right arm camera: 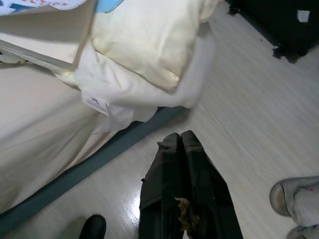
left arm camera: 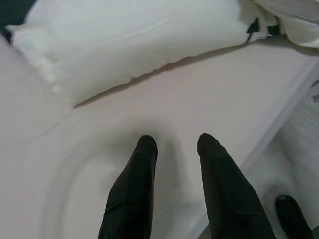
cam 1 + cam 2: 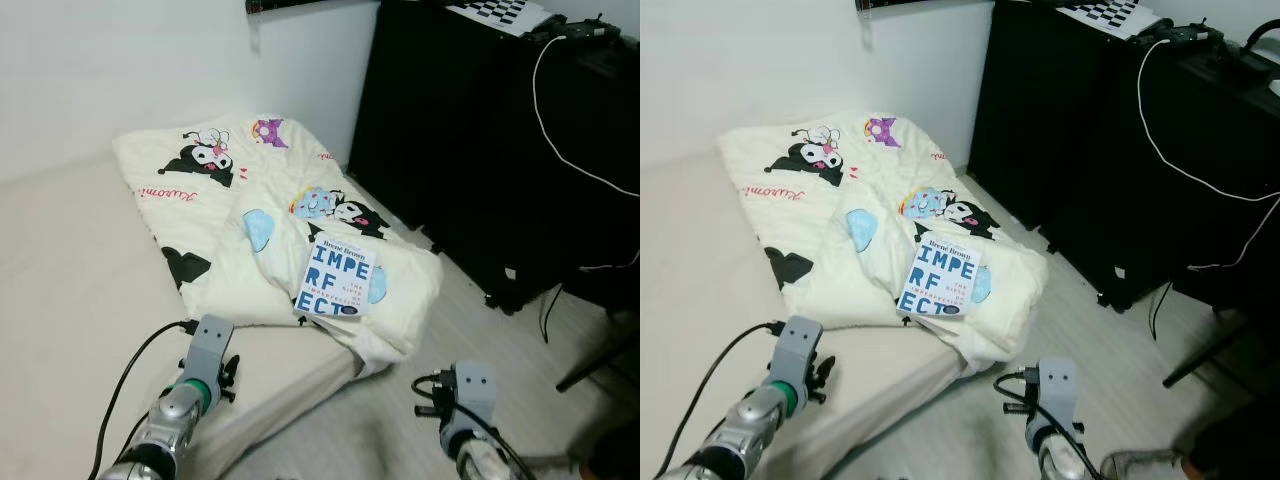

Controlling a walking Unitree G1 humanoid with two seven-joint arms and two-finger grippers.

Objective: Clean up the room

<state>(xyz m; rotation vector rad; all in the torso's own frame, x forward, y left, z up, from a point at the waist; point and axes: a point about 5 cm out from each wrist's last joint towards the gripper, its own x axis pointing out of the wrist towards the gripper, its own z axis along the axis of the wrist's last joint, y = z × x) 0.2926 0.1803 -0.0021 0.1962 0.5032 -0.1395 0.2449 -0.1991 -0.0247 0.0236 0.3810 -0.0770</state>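
Note:
A blue-and-white book [image 3: 339,276] lies on a cream cartoon-print blanket [image 3: 250,200] at the near corner of the mattress [image 3: 70,290]. My left arm [image 3: 190,385] hovers over the bare mattress just short of the blanket's edge; in the left wrist view its gripper [image 2: 175,145] is open above the sheet. My right arm [image 3: 462,405] hangs over the floor beside the bed corner. In the right wrist view, the right gripper [image 1: 180,138] is shut with nothing in it, above the pale floor near the drooping blanket [image 1: 149,55].
Black cabinets [image 3: 480,140] with a white cable [image 3: 570,150] stand along the right, past a strip of light wooden floor [image 3: 470,310]. A checkerboard sheet [image 3: 500,14] lies on top. A dark stand leg [image 3: 600,365] crosses the floor at right. A grey shoe [image 1: 294,199] is near my right gripper.

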